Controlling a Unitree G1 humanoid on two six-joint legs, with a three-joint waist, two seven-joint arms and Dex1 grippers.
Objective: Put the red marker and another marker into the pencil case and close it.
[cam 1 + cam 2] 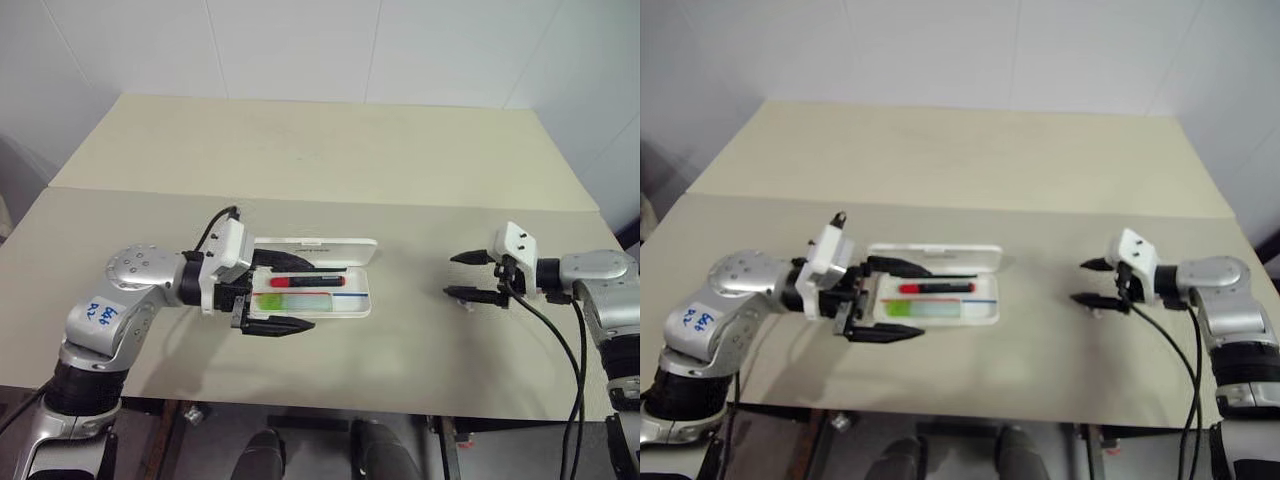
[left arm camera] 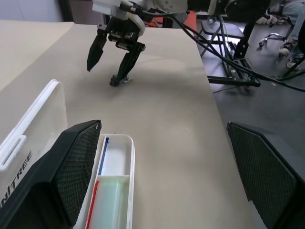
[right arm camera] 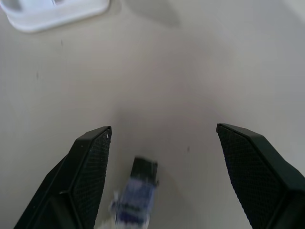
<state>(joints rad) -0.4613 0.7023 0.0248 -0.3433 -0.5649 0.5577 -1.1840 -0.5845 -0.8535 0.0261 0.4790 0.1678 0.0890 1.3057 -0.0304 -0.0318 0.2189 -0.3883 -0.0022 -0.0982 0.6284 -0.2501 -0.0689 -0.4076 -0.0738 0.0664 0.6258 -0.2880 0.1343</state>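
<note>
The white pencil case (image 1: 358, 306) lies open on the table's left half, its lid (image 1: 340, 247) folded back. Inside lie the red marker (image 1: 300, 282), slim and red-and-black, and in front of it another marker (image 1: 292, 301), thick and pale green. My left gripper (image 1: 313, 295) hovers open over the case's left end, one finger (image 1: 283, 263) at the lid side and the other past the front rim, holding nothing. The left wrist view shows the tray (image 2: 125, 157) and the green marker (image 2: 108, 200). My right gripper (image 1: 462, 276) stands open and empty over a small object on the table to the right.
A small dark and blue object (image 3: 137, 193) lies on the table just under my right gripper, also seen as a dark speck (image 2: 116, 81) from the left wrist. The beige table (image 1: 330, 150) stretches back to a white wall; its front edge is close.
</note>
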